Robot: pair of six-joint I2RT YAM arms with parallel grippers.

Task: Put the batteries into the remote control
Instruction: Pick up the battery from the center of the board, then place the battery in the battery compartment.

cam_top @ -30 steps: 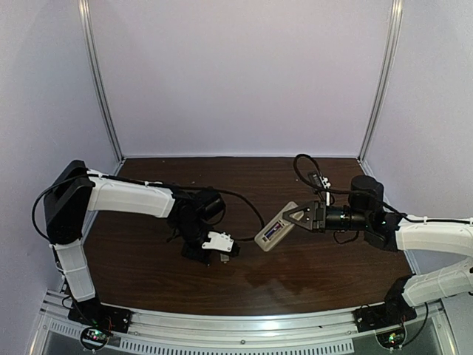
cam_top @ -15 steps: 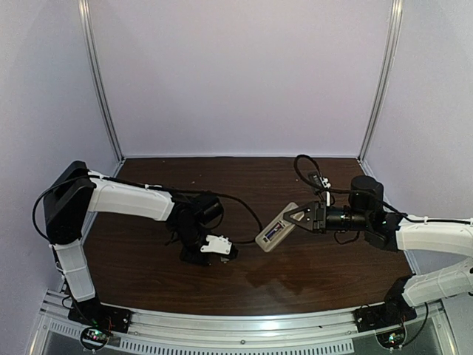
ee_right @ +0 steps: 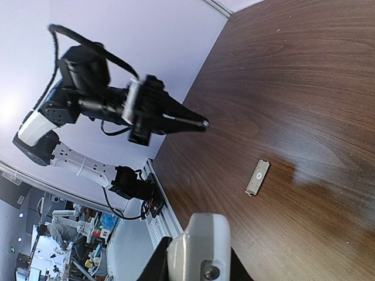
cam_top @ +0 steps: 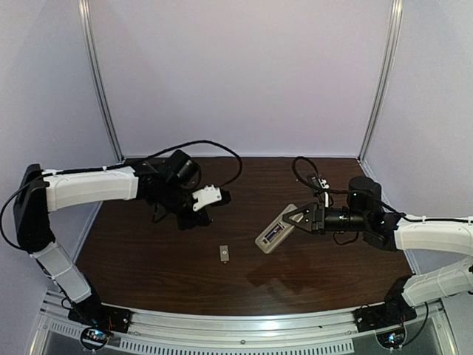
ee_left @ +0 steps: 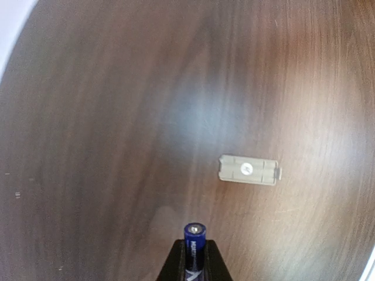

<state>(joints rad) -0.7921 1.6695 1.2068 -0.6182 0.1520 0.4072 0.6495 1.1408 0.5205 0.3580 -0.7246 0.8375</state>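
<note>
My left gripper (cam_top: 223,197) is raised over the back left of the table, shut on one purple-blue battery (ee_left: 195,232) that sticks out end-on between its fingertips (ee_left: 176,263). In the top view the battery is too small to make out. My right gripper (cam_top: 291,219) hovers at centre right, shut on the white remote control (cam_top: 273,231), which points toward the left arm. In the right wrist view the remote control (ee_right: 199,243) fills the bottom between the jaws, and the left gripper (ee_right: 196,123) shows beyond it.
A small flat grey-white cover piece (cam_top: 224,254) lies on the dark wooden table (cam_top: 148,259) between the arms, also seen as the cover piece (ee_left: 249,170) and the cover piece (ee_right: 257,177). White walls and metal posts enclose the table.
The left arm has risen from the table beside the cover piece and swung back, its jaws closing on the battery. The right arm and remote have stayed put.
</note>
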